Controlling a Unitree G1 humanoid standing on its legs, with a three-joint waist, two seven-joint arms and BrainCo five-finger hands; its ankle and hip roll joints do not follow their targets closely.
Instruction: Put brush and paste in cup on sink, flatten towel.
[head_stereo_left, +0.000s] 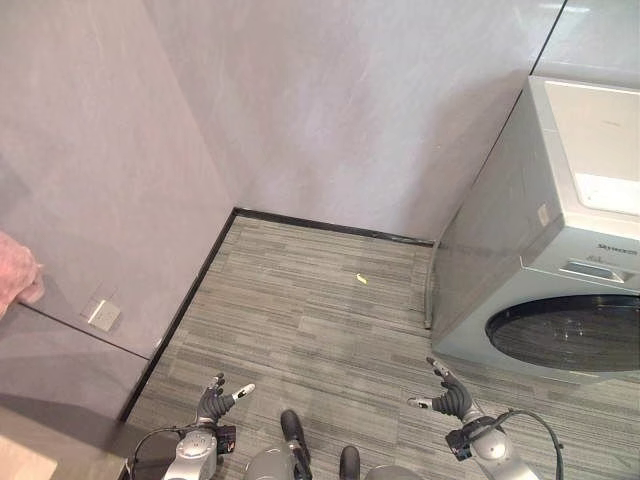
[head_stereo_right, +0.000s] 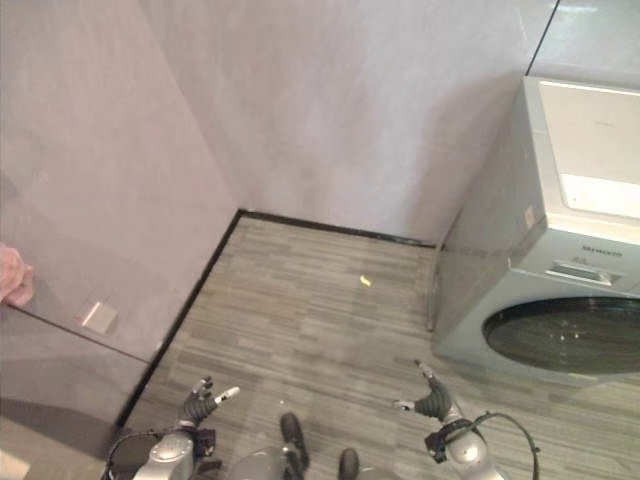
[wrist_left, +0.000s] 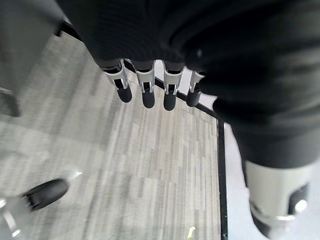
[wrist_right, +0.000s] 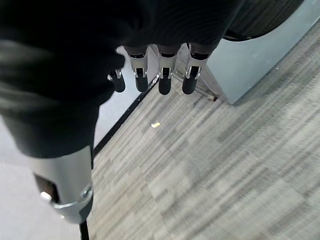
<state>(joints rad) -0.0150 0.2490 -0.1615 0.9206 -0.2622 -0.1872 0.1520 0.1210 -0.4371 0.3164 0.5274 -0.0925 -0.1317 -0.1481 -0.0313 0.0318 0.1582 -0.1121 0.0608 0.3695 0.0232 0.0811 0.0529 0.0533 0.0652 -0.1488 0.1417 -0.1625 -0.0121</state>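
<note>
Both hands, left hand (head_stereo_left: 213, 402) and right hand (head_stereo_left: 450, 397), hang released at bottom of frame; pink towel (head_stereo_left: 18, 272) at left edge.

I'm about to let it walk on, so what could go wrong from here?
1. The washing machine stands close on the right, near the right hand; a turn might clip it.
2. A small yellow scrap lies on the floor ahead; a foot could slip on it.
3. Both hands are empty, the left hand included, with only a pink towel at the left edge.
</note>
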